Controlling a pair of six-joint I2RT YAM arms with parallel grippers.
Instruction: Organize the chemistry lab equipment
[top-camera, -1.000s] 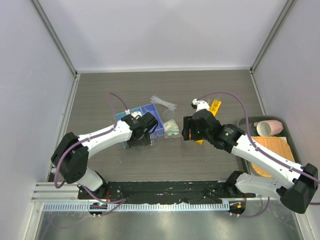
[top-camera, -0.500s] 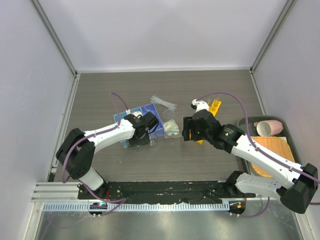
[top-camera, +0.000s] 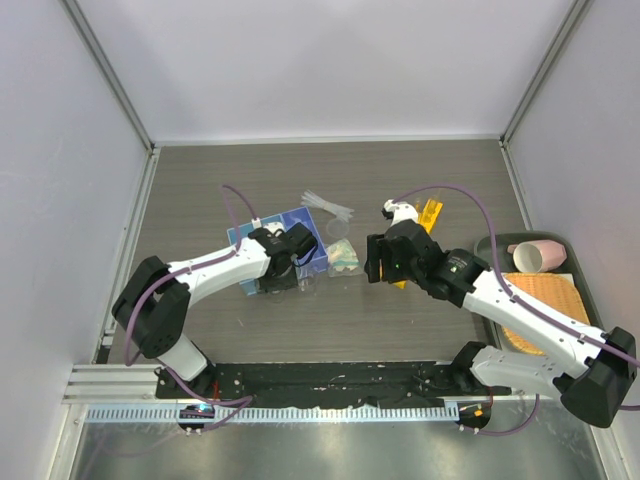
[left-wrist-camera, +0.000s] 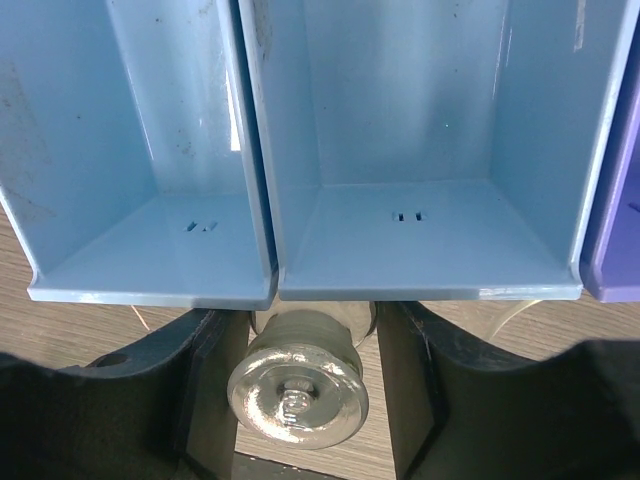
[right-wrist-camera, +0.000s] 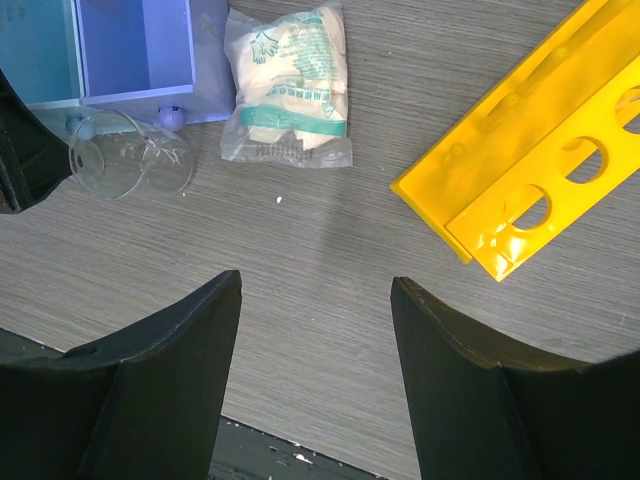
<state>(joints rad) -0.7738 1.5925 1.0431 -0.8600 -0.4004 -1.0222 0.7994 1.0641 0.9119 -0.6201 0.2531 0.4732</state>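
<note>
My left gripper (left-wrist-camera: 300, 322) is low at the front edge of the blue compartment bins (left-wrist-camera: 420, 240). A small clear round-ended item (left-wrist-camera: 297, 385) lies between its jaws, against both fingers. In the top view this gripper (top-camera: 283, 278) is at the near side of the bins (top-camera: 296, 222). My right gripper (right-wrist-camera: 315, 285) hangs open over bare table. A clear tiny beaker (right-wrist-camera: 130, 165) lies on its side by the bins. The packet with green-beige contents (right-wrist-camera: 288, 85) and the yellow rack (right-wrist-camera: 540, 160) lie beyond it. Clear droppers (top-camera: 328, 208) lie behind the bins.
A dark tray (top-camera: 580, 250) at the right edge carries the pink cup (top-camera: 537, 256) and the orange woven mat (top-camera: 552, 305). The right arm covers part of the yellow rack (top-camera: 430, 214) in the top view. White walls enclose the wooden table (top-camera: 330, 320).
The left gripper's jaws have narrowed around the clear item, and the left arm has shifted slightly. The right arm has not moved.
</note>
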